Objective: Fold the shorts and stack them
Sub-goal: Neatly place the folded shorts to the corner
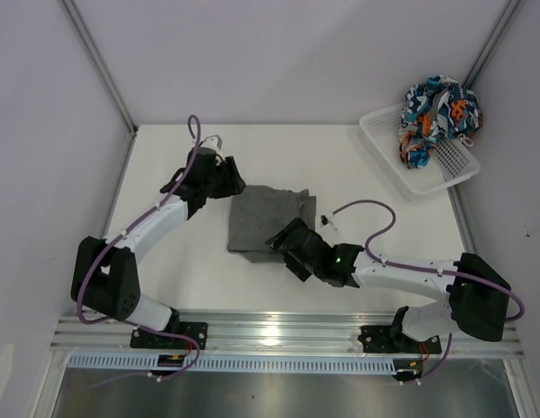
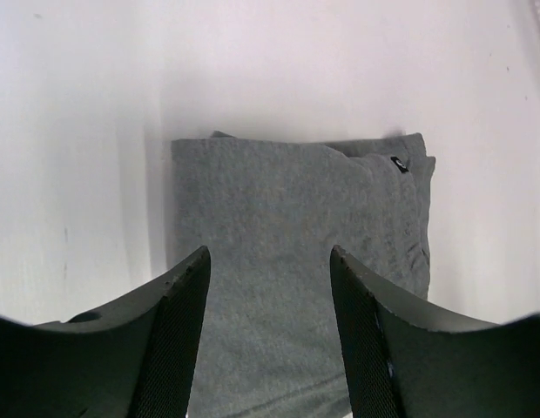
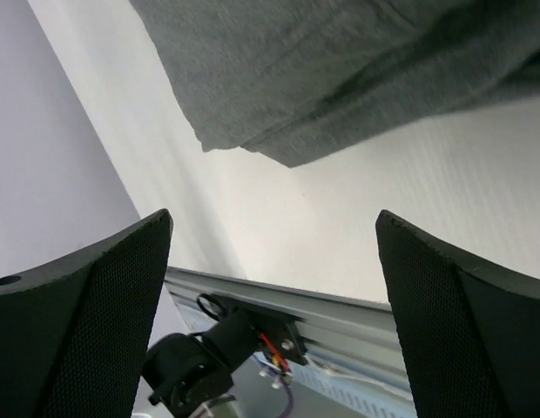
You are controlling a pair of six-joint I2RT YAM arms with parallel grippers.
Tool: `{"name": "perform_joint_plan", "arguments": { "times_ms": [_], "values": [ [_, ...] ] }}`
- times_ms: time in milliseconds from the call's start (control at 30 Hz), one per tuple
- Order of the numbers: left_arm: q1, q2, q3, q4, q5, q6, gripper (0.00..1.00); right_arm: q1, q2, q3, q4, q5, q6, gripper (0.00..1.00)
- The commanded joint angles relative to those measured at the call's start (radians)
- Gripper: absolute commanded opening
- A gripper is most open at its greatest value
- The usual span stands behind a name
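The dark grey shorts (image 1: 268, 218) lie folded flat in the middle of the table, also filling the left wrist view (image 2: 287, 244) and the top of the right wrist view (image 3: 340, 70). The patterned shorts (image 1: 437, 115) sit bunched in the white basket (image 1: 388, 158) at the far right. My left gripper (image 1: 228, 185) hovers at the grey shorts' far left corner, jaws open (image 2: 270, 261) with nothing between them. My right gripper (image 1: 279, 246) is at the shorts' near edge, jaws wide open (image 3: 274, 222) and empty, the cloth lying just beyond the fingertips.
The metal rail (image 1: 287, 329) carrying both arm bases runs along the table's near edge. White walls enclose the table on the left, back and right. The left arm's base (image 3: 200, 366) shows low in the right wrist view.
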Motion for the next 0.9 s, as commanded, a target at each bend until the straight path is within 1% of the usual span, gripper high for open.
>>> {"name": "perform_joint_plan", "arguments": {
  "times_ms": [0, 133, 200, 267, 333, 567, 667, 733, 767, 833, 867],
  "values": [
    [0.034, -0.046, 0.042, -0.011, 0.008, -0.005, 0.60, 0.072, 0.003, -0.019, -0.023, 0.224, 0.330, 0.99],
    [0.058, -0.086, 0.031, -0.032, -0.014, -0.011, 0.61, 0.087, 0.061, -0.028, -0.001, 0.235, 0.473, 0.98],
    [0.071, -0.100, 0.027, -0.034, -0.012, -0.018, 0.61, 0.090, 0.082, -0.048, 0.061, 0.225, 0.540, 0.98],
    [0.077, -0.118, 0.016, -0.032, -0.015, -0.021, 0.61, 0.090, 0.118, -0.065, 0.121, 0.212, 0.570, 0.98],
    [0.081, -0.130, 0.007, -0.032, -0.021, -0.024, 0.61, 0.089, 0.165, -0.057, 0.137, 0.215, 0.606, 0.99],
    [0.094, -0.161, -0.022, -0.019, -0.031, -0.027, 0.62, 0.023, 0.299, -0.053, 0.255, 0.162, 0.648, 0.99],
    [0.097, -0.166, -0.024, -0.020, -0.032, -0.022, 0.62, -0.005, 0.342, -0.053, 0.327, 0.174, 0.631, 0.99],
    [0.098, -0.170, -0.028, -0.016, -0.032, -0.021, 0.62, -0.034, 0.362, -0.048, 0.361, 0.153, 0.607, 0.99],
    [0.098, -0.172, -0.033, -0.012, -0.032, -0.022, 0.62, -0.060, 0.369, -0.043, 0.367, 0.134, 0.585, 0.98],
    [0.098, -0.172, -0.038, -0.008, -0.029, -0.024, 0.63, -0.075, 0.394, -0.034, 0.397, 0.117, 0.571, 0.90],
    [0.098, -0.170, -0.036, -0.008, -0.031, -0.022, 0.63, -0.085, 0.400, -0.025, 0.389, 0.114, 0.565, 0.74]
  ]
}}
